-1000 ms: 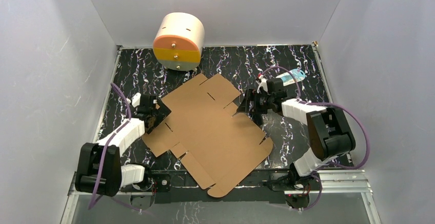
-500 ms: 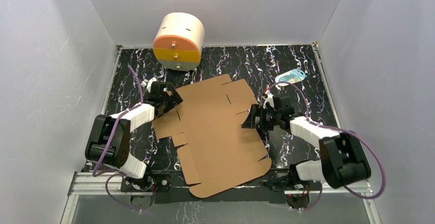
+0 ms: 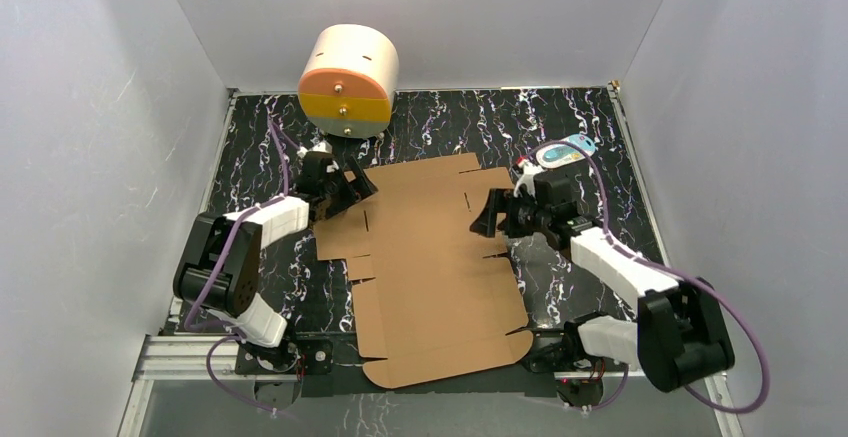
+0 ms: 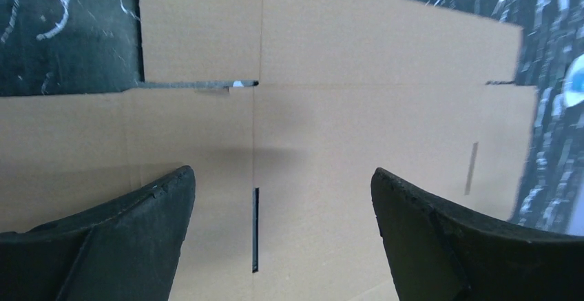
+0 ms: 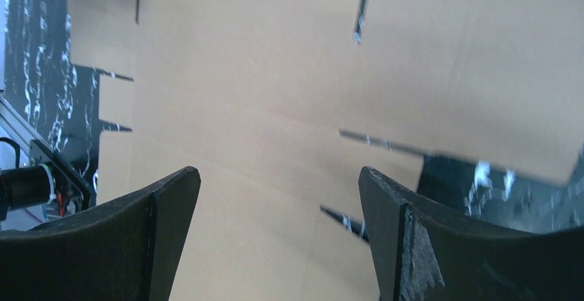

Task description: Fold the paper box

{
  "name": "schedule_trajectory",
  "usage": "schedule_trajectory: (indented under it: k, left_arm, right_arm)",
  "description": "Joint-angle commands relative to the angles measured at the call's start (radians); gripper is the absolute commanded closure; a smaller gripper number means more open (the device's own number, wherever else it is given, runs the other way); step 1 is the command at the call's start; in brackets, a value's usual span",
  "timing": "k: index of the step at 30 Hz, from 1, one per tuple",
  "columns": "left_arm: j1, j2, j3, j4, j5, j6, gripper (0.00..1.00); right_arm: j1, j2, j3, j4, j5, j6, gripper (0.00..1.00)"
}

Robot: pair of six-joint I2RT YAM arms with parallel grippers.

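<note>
The paper box (image 3: 430, 267) is a flat brown die-cut cardboard sheet with flaps and slots, lying unfolded on the black marbled table. My left gripper (image 3: 355, 192) is open at the sheet's far left edge; in the left wrist view it (image 4: 282, 184) hovers over the sheet (image 4: 330, 108) with a slot between its fingers. My right gripper (image 3: 487, 215) is open at the sheet's right edge; in the right wrist view it (image 5: 279, 184) is over the cardboard (image 5: 262, 74). Neither holds anything.
A round cream drum (image 3: 348, 79) with orange and yellow drawers stands at the back left. A small blue-and-white packet (image 3: 563, 150) lies at the back right, behind the right arm. Grey walls enclose the table (image 3: 260, 137) on three sides.
The sheet has turned clockwise, so its long side now runs near to far. The left gripper moved toward the back along its left edge.
</note>
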Motion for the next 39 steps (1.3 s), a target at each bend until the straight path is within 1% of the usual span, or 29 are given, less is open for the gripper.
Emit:
schedule_trajectory:
  k: [1, 4, 7, 9, 11, 15, 19, 25, 28, 30, 32, 39]
  left_arm:
    - [0.105, -0.065, -0.021, 0.102, 0.128, -0.04, 0.05]
    - [0.177, -0.051, -0.037, 0.162, 0.201, -0.083, 0.05]
    - [0.207, -0.017, -0.015, 0.202, 0.25, -0.105, 0.06]
    - [0.215, 0.013, 0.019, 0.188, 0.253, -0.093, 0.06]
    - [0.232, 0.044, 0.045, 0.176, 0.264, -0.084, 0.06]
    - [0.272, 0.106, 0.079, 0.174, 0.311, -0.075, 0.07]
    - [0.277, 0.166, 0.117, 0.164, 0.36, -0.046, 0.08]
    - [0.277, 0.244, 0.179, 0.113, 0.409, -0.011, 0.09]
    - [0.277, 0.272, 0.197, 0.115, 0.442, -0.017, 0.13]
    - [0.277, 0.284, 0.201, 0.119, 0.459, -0.023, 0.18]
    - [0.277, 0.289, 0.204, 0.121, 0.472, -0.027, 0.3]
    - [0.276, 0.27, 0.242, 0.06, 0.438, 0.006, 0.61]
  right_arm:
    - [0.044, 0.142, 0.118, 0.238, -0.035, -0.047, 0.05]
    - [0.07, 0.259, 0.205, 0.281, -0.028, -0.055, 0.05]
    - [0.079, 0.35, 0.262, 0.356, -0.022, -0.048, 0.05]
    - [0.084, 0.41, 0.299, 0.401, 0.002, -0.055, 0.05]
    - [0.083, 0.479, 0.352, 0.408, 0.025, -0.069, 0.05]
    - [0.085, 0.598, 0.457, 0.416, 0.011, -0.079, 0.05]
    - [0.092, 0.687, 0.532, 0.433, -0.003, -0.091, 0.05]
    - [0.092, 0.796, 0.576, 0.449, -0.004, -0.115, 0.05]
    - [0.093, 0.832, 0.58, 0.454, -0.014, -0.111, 0.05]
    - [0.093, 0.849, 0.574, 0.461, -0.014, -0.108, 0.06]
    - [0.093, 0.862, 0.565, 0.47, -0.012, -0.108, 0.06]
    - [0.098, 0.877, 0.532, 0.486, 0.004, -0.112, 0.06]
